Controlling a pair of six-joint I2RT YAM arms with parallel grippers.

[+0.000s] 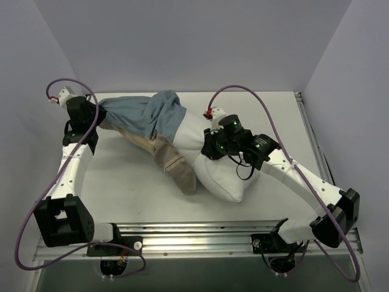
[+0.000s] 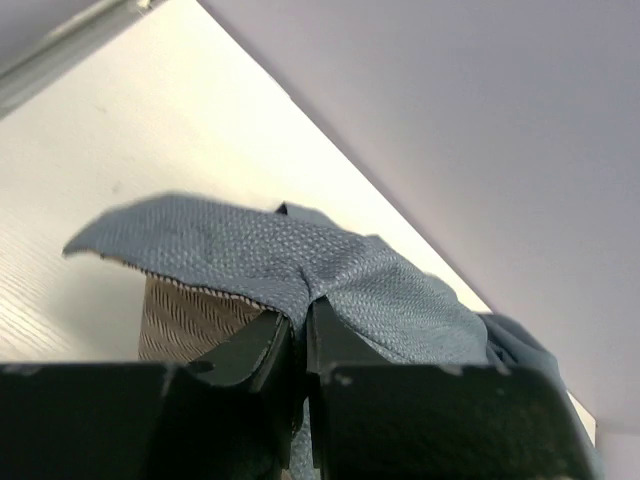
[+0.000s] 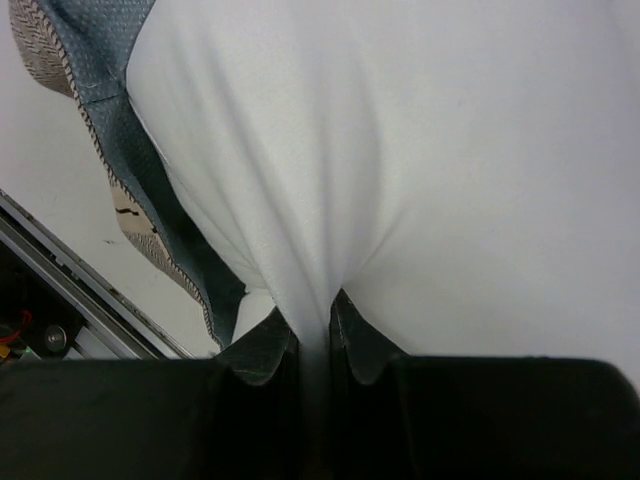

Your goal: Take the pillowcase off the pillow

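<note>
My left pincer (image 2: 298, 332) is clamped on the pillowcase (image 2: 250, 250), right pincer (image 3: 312, 322) on the pillow (image 3: 420, 150), but either skimpy pinch could slip if I yank.

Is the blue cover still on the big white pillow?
Partly on: the blue-and-tan cloth pillowcase wraps only one end, and much of the plump white pillow lies bare.

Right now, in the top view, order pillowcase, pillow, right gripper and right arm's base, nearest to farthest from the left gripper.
From the left gripper:
1. pillowcase, in its grip, far left.
2. pillow, centre.
3. right gripper, pinching the pillow's right side.
4. right arm's base, near edge, right.
</note>
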